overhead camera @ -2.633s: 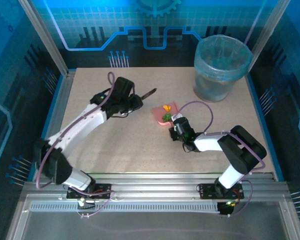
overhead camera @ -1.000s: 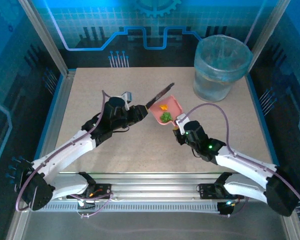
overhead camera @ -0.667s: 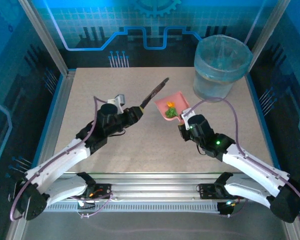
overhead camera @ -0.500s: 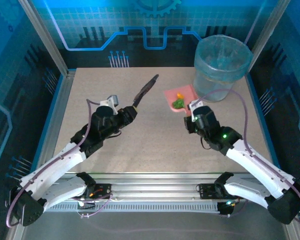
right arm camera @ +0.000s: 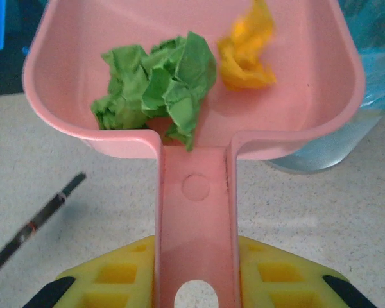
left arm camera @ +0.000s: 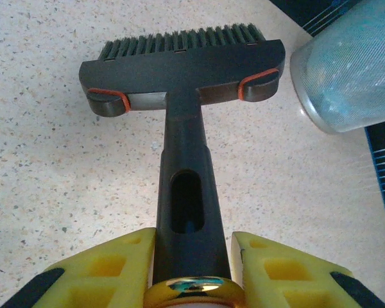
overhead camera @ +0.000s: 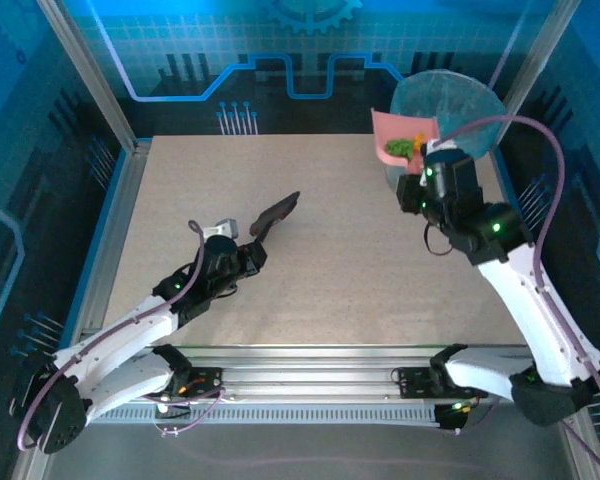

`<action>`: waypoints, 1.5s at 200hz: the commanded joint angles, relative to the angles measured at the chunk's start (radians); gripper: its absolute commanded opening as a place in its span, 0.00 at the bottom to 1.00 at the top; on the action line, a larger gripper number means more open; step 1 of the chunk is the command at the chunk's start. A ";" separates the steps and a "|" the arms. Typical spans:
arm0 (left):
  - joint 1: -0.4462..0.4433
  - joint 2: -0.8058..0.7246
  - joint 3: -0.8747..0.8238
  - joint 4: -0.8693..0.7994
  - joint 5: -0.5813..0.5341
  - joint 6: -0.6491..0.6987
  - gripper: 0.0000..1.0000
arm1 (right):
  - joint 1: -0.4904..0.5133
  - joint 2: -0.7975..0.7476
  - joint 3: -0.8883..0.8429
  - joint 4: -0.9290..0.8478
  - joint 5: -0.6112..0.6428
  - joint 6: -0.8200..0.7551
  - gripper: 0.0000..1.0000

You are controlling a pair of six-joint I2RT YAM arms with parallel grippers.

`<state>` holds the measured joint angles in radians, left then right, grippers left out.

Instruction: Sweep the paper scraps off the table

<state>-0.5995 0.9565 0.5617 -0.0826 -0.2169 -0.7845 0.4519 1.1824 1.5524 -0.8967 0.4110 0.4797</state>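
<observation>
My right gripper [overhead camera: 421, 172] [right arm camera: 196, 273] is shut on the handle of the pink dustpan [overhead camera: 400, 135] [right arm camera: 308, 96], held high at the near-left rim of the translucent blue bin [overhead camera: 460, 98]. Green and orange paper scraps [overhead camera: 404, 147] lie in the pan, the green wad [right arm camera: 157, 80] near the handle and the orange bit [right arm camera: 247, 51] further in. My left gripper [overhead camera: 246, 246] [left arm camera: 192, 263] is shut on the handle of a dark brush [overhead camera: 276, 210] [left arm camera: 183, 70], its bristles pointing away over the beige speckled table [overhead camera: 330, 280].
The bin [left arm camera: 350, 70] [right arm camera: 378, 70] stands at the table's back right corner. A silver-blue metal frame [overhead camera: 120, 215] edges the table, with blue walls behind. The brush [right arm camera: 35, 221] appears low at the left in the right wrist view.
My right arm has lifted the dustpan with the scraps up and back right to the bin's rim. My left arm has drawn the brush back toward the near left.
</observation>
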 commanded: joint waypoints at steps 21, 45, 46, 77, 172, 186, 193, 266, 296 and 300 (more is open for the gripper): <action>-0.015 -0.003 -0.065 0.191 -0.010 0.074 0.00 | -0.089 0.170 0.288 -0.234 -0.073 0.147 0.00; -0.019 0.004 -0.096 0.228 -0.007 0.083 0.00 | -0.151 0.254 0.414 -0.249 -0.176 0.224 0.00; -0.019 0.005 -0.095 0.229 -0.008 0.083 0.00 | -0.155 0.258 0.420 -0.249 -0.181 0.228 0.00; -0.020 0.015 -0.114 0.252 -0.012 0.081 0.00 | -0.257 0.369 0.580 -0.236 -0.336 0.342 0.00; -0.024 0.002 -0.128 0.252 -0.009 0.065 0.00 | -0.479 0.710 0.783 -0.042 -0.710 0.826 0.00; -0.024 0.005 -0.128 0.256 -0.009 0.067 0.00 | -0.481 0.726 0.783 0.035 -0.716 0.853 0.00; -0.024 0.007 -0.129 0.259 -0.007 0.067 0.00 | -0.481 0.731 0.784 0.063 -0.718 0.865 0.00; -0.024 0.023 -0.129 0.269 -0.010 0.072 0.00 | -0.520 0.659 0.672 0.138 -0.728 1.082 0.00; -0.024 0.022 -0.129 0.267 -0.020 0.082 0.00 | -0.520 0.606 0.633 0.226 -0.793 1.049 0.00; -0.024 0.022 -0.129 0.267 -0.023 0.083 0.00 | -0.518 0.598 0.637 0.225 -0.793 1.033 0.00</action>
<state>-0.6167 0.9813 0.4400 0.1181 -0.2138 -0.7296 -0.0612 1.8584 2.1937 -0.7670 -0.3202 1.5150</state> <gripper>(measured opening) 0.312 0.267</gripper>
